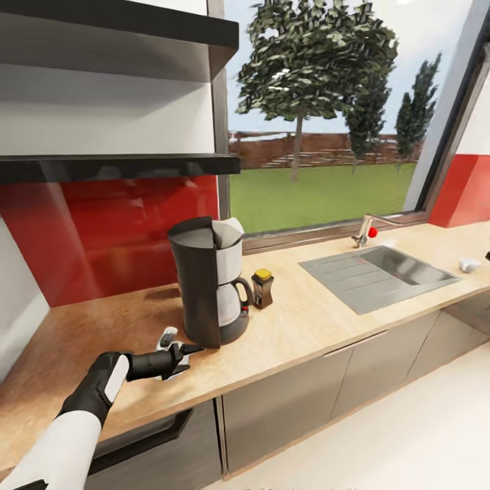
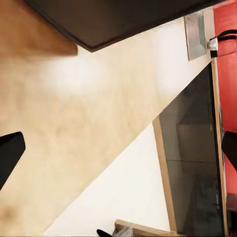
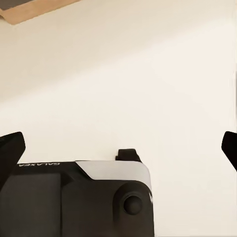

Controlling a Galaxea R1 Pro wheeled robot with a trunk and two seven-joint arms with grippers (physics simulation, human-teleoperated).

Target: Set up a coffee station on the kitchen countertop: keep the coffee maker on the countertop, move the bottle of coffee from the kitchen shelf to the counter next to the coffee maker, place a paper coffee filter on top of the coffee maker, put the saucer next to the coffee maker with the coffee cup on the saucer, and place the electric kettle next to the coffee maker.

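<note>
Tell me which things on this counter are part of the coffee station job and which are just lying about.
Part of the job:
coffee maker
paper filter on top of it
coffee bottle beside it
countertop
left pincer, open near the maker's base
coffee cup by the sink

Just lying about:
sink
tap

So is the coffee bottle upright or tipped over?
Upright. The coffee bottle stands on its base on the counter, yellow cap on top, just beside the coffee maker.
</note>
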